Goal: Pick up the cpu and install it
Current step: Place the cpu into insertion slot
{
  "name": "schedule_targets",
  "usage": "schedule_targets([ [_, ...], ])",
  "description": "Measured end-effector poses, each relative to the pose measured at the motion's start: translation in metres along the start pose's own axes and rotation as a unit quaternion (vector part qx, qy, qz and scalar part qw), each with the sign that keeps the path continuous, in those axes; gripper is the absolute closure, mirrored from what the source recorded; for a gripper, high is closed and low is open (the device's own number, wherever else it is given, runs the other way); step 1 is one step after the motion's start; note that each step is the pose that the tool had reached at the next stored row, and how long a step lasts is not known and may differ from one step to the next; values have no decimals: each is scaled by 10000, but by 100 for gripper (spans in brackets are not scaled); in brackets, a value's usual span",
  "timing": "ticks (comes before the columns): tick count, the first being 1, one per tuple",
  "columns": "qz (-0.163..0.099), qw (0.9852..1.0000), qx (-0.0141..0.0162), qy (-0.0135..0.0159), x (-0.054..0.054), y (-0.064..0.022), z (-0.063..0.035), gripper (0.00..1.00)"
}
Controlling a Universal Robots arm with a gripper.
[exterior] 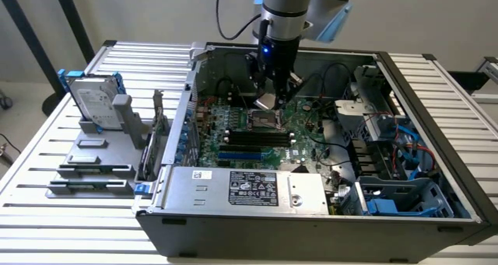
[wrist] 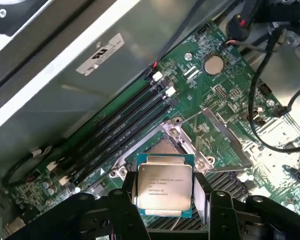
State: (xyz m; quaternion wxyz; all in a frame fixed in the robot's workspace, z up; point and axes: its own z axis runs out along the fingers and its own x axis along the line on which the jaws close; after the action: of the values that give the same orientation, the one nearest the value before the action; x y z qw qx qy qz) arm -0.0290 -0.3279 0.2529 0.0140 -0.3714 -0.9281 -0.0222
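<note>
Two fingers (wrist: 124, 210) grip the cpu (wrist: 164, 186) between them.

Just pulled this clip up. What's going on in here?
The robot arm's hand is down inside an open computer case. It grips the cpu, a small square silver chip, and holds it above the empty socket on the green circuit board. The socket's metal cover is flipped open. The cpu is not seated yet.
</note>
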Motion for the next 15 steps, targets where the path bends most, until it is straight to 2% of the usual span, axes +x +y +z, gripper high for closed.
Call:
schedule_targets([
  [3, 269, 9996, -11, -8, -1, -1, 24, 45],
  [6, 560, 9984, -23, -17, -2, -2, 50, 45],
  [9, 1021, 9948, -43, -31, -4, -3, 92, 45],
  [12, 1289, 9916, -54, -40, -5, -4, 116, 45],
  [15, 1556, 9878, -66, -48, -6, -4, 141, 45],
])
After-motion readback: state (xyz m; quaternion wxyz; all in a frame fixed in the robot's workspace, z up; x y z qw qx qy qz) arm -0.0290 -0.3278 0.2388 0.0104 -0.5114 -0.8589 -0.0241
